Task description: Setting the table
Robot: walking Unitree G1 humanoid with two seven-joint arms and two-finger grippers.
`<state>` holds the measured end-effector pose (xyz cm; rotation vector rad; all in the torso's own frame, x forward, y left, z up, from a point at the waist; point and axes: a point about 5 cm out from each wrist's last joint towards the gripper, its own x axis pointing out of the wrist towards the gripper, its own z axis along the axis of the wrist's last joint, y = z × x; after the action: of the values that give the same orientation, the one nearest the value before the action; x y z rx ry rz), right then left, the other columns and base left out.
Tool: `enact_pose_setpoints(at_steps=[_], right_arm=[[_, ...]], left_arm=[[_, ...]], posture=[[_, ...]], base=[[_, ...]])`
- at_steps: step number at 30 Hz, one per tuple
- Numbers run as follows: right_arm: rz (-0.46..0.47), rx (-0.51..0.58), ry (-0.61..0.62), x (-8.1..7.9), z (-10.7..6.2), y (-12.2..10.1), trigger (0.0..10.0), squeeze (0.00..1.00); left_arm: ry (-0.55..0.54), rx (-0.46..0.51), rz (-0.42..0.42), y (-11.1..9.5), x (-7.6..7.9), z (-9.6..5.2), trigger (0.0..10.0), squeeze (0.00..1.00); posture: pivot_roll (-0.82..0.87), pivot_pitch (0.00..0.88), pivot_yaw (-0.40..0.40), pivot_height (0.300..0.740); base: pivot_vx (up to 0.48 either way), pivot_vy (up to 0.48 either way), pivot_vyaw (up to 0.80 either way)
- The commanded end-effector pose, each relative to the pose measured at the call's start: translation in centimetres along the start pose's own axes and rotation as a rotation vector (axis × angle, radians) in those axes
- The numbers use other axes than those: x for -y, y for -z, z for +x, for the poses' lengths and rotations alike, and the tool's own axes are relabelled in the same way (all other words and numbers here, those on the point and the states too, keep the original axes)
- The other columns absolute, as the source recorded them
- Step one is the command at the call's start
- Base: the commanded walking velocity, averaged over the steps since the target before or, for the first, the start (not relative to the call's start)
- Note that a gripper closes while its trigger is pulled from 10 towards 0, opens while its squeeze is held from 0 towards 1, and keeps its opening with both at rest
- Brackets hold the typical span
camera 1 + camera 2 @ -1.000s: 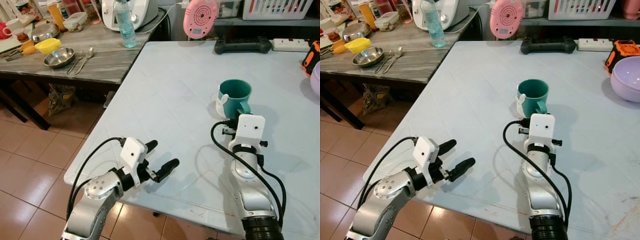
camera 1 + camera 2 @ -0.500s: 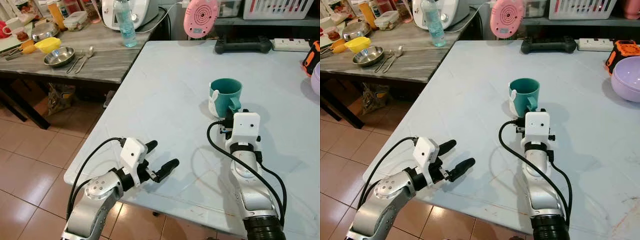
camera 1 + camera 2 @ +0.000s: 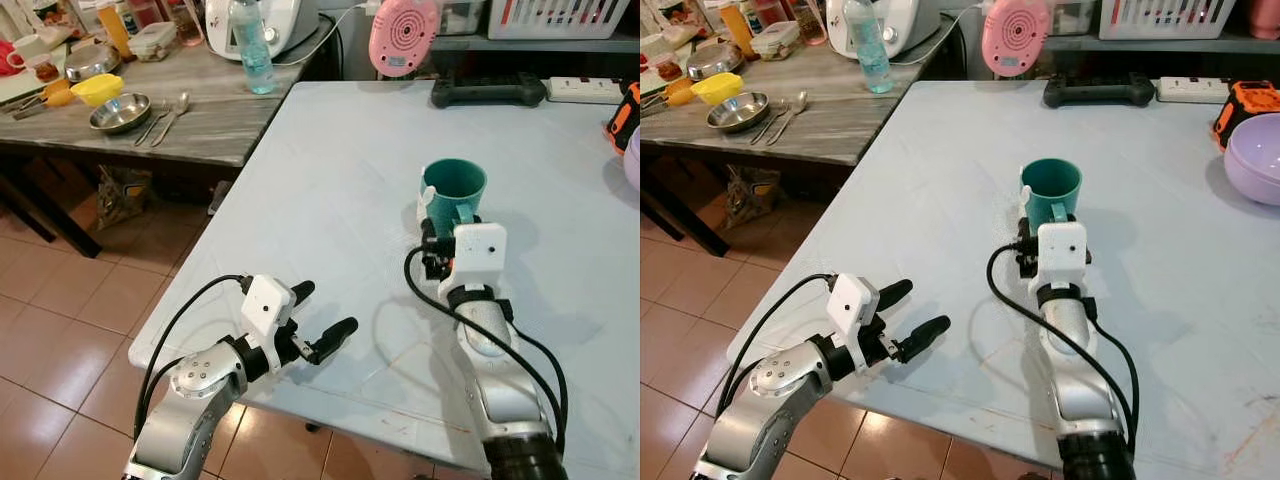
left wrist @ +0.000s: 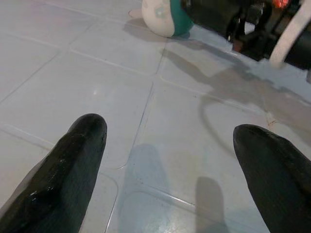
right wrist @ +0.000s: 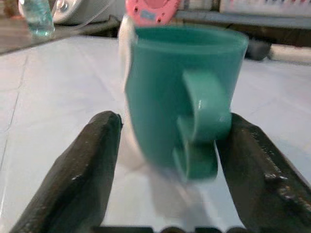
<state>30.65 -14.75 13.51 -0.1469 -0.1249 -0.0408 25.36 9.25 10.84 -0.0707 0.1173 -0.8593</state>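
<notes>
The right claw (image 5: pixel 167 194) has advanced, its spread fingers now flanking the upright teal mug (image 5: pixel 182 94), not gripping.

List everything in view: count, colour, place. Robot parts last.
mug: 1, teal with a white patch, middle of the pale blue table
bowl: 1, lilac, table's right edge
power strip: 1, white, far edge of table
controller: 1, black, far edge of table
round gadget: 1, pink, beyond the table
water bottle: 1, clear, on grey side table
steel bowl: 1, silver, side table, spoons beside it
left pincer: black fingers open, over the table's near corner
right pincer: open, fingers either side of the mug
</notes>
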Motion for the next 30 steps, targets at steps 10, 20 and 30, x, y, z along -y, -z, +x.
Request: enact_pose_setpoints(at_steps=[10, 20, 30], right_arm=[[0.007, 0.051, -0.007, -0.2, 1.0, -1.5, 10.0, 1.00], [-0.001, 0.054, -0.037, -0.7, 1.5, -1.6, 0.0, 0.00], [0.016, 0.036, -0.031, -0.3, 1.8, -1.3, 0.0, 0.00]], left_arm=[[-0.006, -0.016, 0.009, 0.2, -0.1, 0.0, 10.0, 0.00], [-0.013, -0.014, 0.005, 0.3, -0.2, 0.0, 10.0, 0.00], [-0.012, -0.014, 0.006, 0.3, -0.3, 0.0, 10.0, 0.00]], posture=[[-0.10, 0.114, 0.146, 0.740], [-0.10, 0.113, 0.140, 0.740], [-0.10, 0.112, 0.144, 0.740]], base=[[0.000, 0.000, 0.00], [0.000, 0.000, 0.00], [0.000, 0.000, 0.00]])
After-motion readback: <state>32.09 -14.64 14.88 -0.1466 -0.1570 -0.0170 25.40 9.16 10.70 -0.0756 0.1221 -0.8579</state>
